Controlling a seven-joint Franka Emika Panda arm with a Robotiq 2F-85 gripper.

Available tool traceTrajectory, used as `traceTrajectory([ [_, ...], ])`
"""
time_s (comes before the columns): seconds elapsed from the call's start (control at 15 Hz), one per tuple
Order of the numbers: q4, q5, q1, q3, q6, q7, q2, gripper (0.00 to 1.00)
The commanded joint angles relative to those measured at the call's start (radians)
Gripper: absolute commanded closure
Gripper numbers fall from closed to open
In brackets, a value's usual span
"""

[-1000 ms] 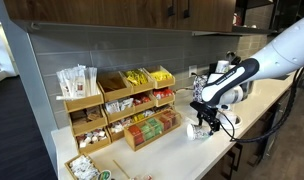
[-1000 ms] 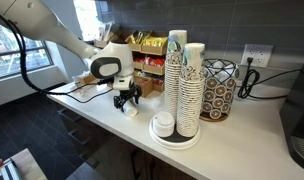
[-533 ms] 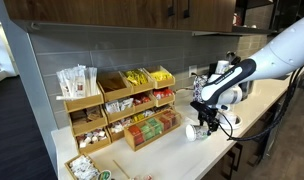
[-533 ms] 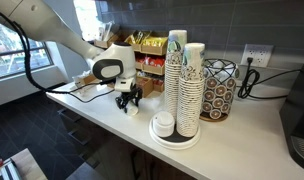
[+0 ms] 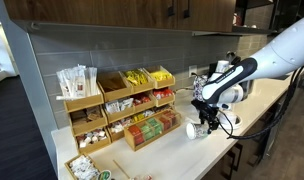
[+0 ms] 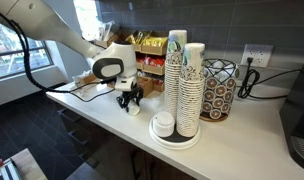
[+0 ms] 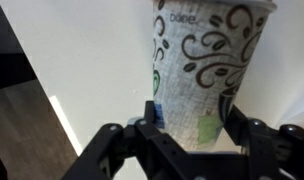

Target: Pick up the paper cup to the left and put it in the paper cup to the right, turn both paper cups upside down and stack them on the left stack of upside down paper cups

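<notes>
My gripper is shut on a white paper cup with dark swirls and a greenish mark; the fingers press on both sides near one end. In both exterior views the gripper holds the cup low over the white counter, and it looks tipped. I cannot make out a second cup apart from it. Two tall columns of upside-down cups stand on a round white base; the left column is to the right of my gripper and well apart from it.
The right column and a short white lid stack share the base. A dark wire holder stands behind them. Wooden snack racks line the wall. The counter edge is near.
The gripper has shut on the cup. In an exterior view the cup has hardly shifted and still looks tipped.
</notes>
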Motion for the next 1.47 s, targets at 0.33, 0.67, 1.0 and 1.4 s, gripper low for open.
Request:
traceTrajectory([
  [0.33, -0.156, -0.386, -0.022, -0.041, 0.11, -0.017, -0.262, 0.58],
  [0.67, -0.246, -0.641, -0.104, 0.009, 0.176, -0.05, -0.434, 0.58],
  [1.0, -0.179, -0.563, -0.112, 0.032, 0.127, -0.043, -0.369, 0.33],
  [1.4, -0.191, -0.73, -0.157, 0.041, 0.196, -0.085, -0.413, 0.58],
])
